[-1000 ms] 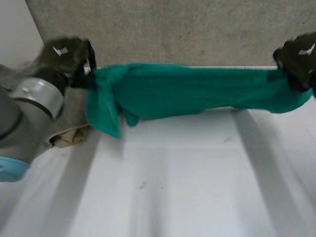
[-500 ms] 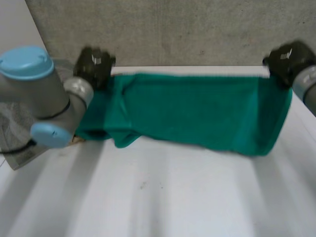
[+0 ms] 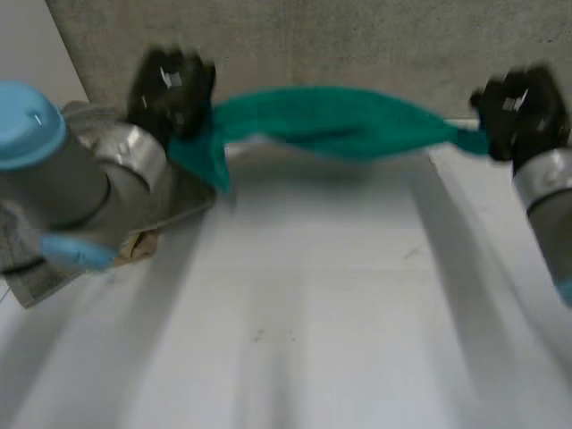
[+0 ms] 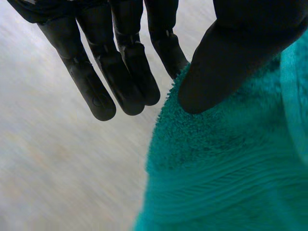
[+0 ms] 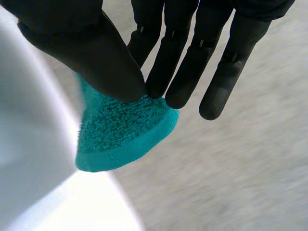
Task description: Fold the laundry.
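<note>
A teal towel (image 3: pixel 331 121) hangs stretched in the air over the table's far edge, a narrow band bowed upward between both hands. My left hand (image 3: pixel 170 85) holds its left end, where a loose flap droops. Seen from the left wrist, the thumb of the left hand (image 4: pixel 120 62) presses the towel (image 4: pixel 216 168) against the fingers. My right hand (image 3: pixel 518 107) holds the right end. In the right wrist view a towel corner (image 5: pixel 120 134) is pinched between thumb and fingers of the right hand (image 5: pixel 96 43).
A grey cloth (image 3: pixel 36 277) and a beige cloth (image 3: pixel 138 243) lie heaped at the table's left side, under my left arm. The white table (image 3: pixel 304 322) spreads bare in front. A grey wall (image 3: pixel 357 45) stands behind the far edge.
The towel hung as a broad sheet half a second ago; it has swung up into a thin band. My left hand has shifted a little.
</note>
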`<state>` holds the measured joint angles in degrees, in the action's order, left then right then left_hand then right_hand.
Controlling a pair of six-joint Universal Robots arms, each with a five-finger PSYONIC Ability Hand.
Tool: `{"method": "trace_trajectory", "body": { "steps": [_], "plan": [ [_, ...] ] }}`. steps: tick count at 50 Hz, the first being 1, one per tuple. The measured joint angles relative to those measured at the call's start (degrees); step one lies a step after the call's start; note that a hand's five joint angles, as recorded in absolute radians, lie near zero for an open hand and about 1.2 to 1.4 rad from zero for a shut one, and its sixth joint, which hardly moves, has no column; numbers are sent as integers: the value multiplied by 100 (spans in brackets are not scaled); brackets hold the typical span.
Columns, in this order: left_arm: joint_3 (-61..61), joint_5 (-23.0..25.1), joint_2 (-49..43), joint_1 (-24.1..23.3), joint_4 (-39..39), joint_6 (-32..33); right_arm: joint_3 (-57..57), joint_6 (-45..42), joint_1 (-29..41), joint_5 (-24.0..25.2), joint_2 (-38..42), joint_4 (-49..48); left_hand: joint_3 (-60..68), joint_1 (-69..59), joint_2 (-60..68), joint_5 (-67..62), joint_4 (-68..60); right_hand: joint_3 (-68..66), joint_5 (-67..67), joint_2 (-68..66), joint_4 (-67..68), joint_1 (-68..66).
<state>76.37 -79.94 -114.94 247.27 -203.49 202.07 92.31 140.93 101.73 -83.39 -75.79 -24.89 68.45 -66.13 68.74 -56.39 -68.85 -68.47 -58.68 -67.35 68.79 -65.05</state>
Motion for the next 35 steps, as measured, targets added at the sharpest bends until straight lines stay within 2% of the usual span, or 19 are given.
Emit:
{"method": "trace_trajectory", "body": {
  "steps": [6,12,14,17,18,27,31,35],
  "plan": [
    [847,79,-445,9,243,87,953,-19,-9,229,254,259,7,0,3,0,0,-1,1,-3,0,0],
    [875,-4,-1045,12,314,374,1227,-40,-18,283,828,316,-80,29,-86,31,70,-1,0,-3,0,0],
    [826,-36,-1105,31,319,472,1235,-35,-22,271,921,316,-824,727,-929,645,861,-1,0,-3,1,0],
    [813,-61,-974,77,353,551,1236,-19,-27,254,947,314,-3188,3362,-3259,3018,3269,-1,0,-3,0,0],
    [842,-68,-884,94,385,565,1240,-8,-29,249,934,312,-3678,3788,-3740,3519,3763,-1,1,-3,0,0],
    [1918,-103,292,212,729,481,1309,30,-48,239,831,301,-3922,3798,-3981,3786,4034,-1,0,-3,0,0],
    [2520,-149,684,312,789,389,1324,27,-44,244,825,300,-3299,2974,-3294,3060,3313,-1,-1,-3,0,0],
    [2874,-172,840,419,826,243,1329,26,-38,250,826,300,-3027,2711,-3045,2807,3045,-1,1,-3,0,0]
  ]
}}
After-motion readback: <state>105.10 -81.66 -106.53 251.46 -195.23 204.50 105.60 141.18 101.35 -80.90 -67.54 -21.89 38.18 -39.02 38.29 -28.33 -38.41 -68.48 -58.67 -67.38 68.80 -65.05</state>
